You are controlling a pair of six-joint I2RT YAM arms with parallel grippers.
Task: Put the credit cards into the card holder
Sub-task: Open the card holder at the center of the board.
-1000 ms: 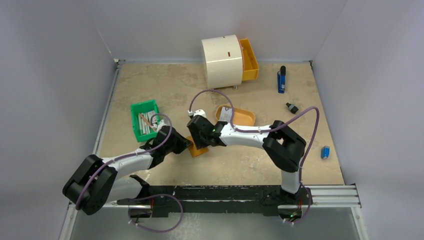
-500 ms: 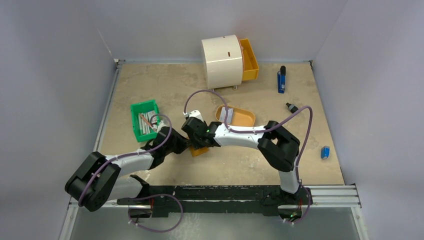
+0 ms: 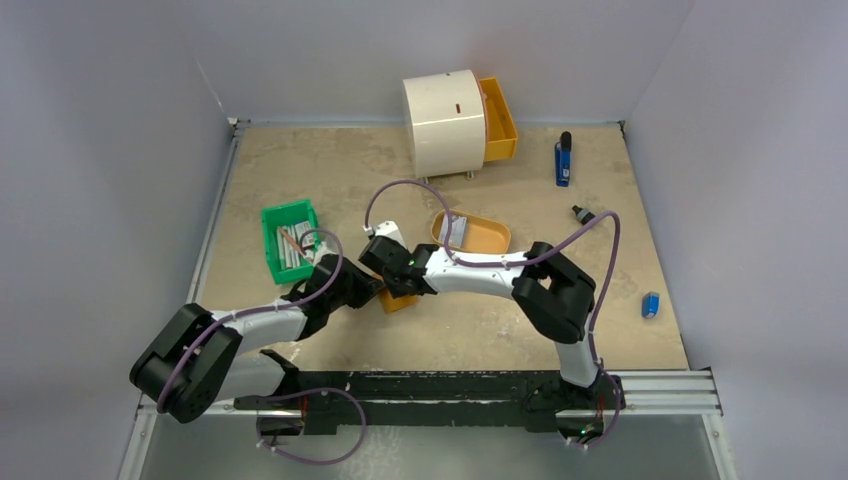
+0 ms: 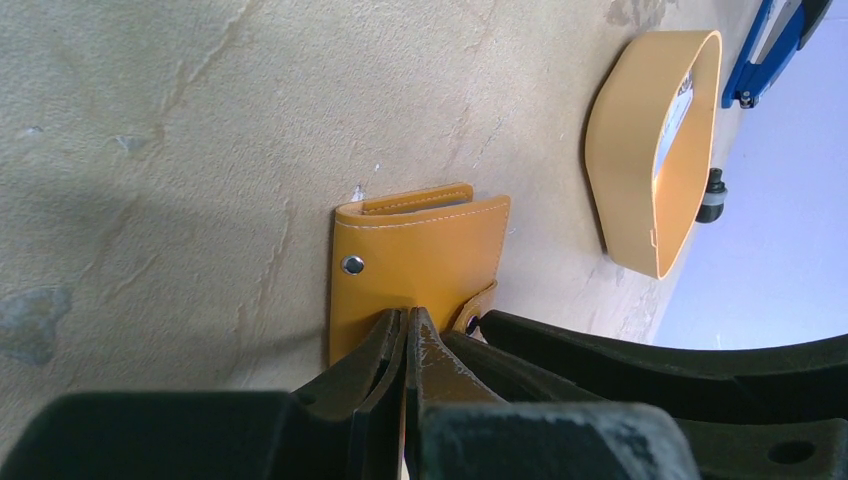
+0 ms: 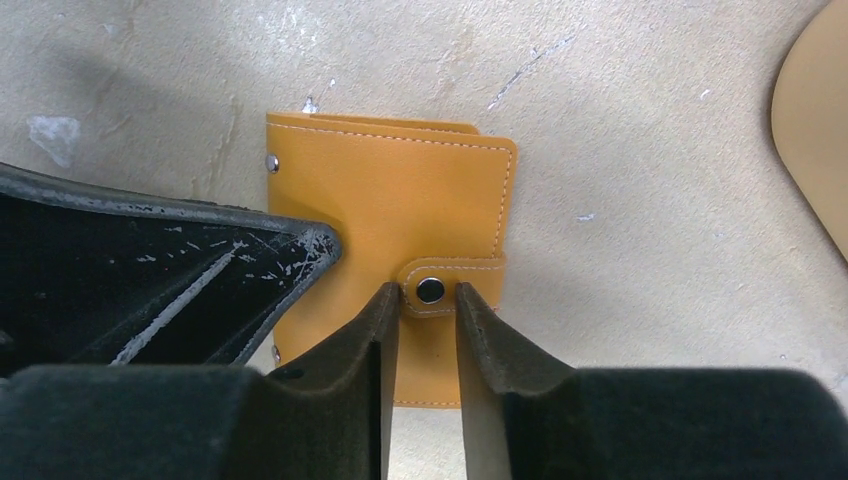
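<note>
The tan card holder (image 3: 401, 300) lies closed on the table, its snap tab (image 5: 450, 288) fastened. My left gripper (image 4: 405, 318) is shut, with its tips pressed on the holder's (image 4: 420, 250) near edge. My right gripper (image 5: 428, 295) is narrowly open, with its fingertips on either side of the snap button over the holder (image 5: 400, 200). From above, both grippers meet over the holder, the left (image 3: 372, 288) and the right (image 3: 392, 284). A pale card (image 3: 453, 229) lies in the orange oval tray (image 3: 490, 238). Its edge shows in the left wrist view (image 4: 684, 100).
A green bin (image 3: 272, 252) with grey bars stands at the left. A white round drawer unit (image 3: 443, 122) with an open orange drawer (image 3: 498, 118) is at the back. A blue tool (image 3: 563, 160), a small black piece (image 3: 584, 215) and a small blue item (image 3: 651, 304) lie at the right.
My right arm has shifted only very slightly, keeping its gripper over the card holder. My left gripper has stayed on the holder.
</note>
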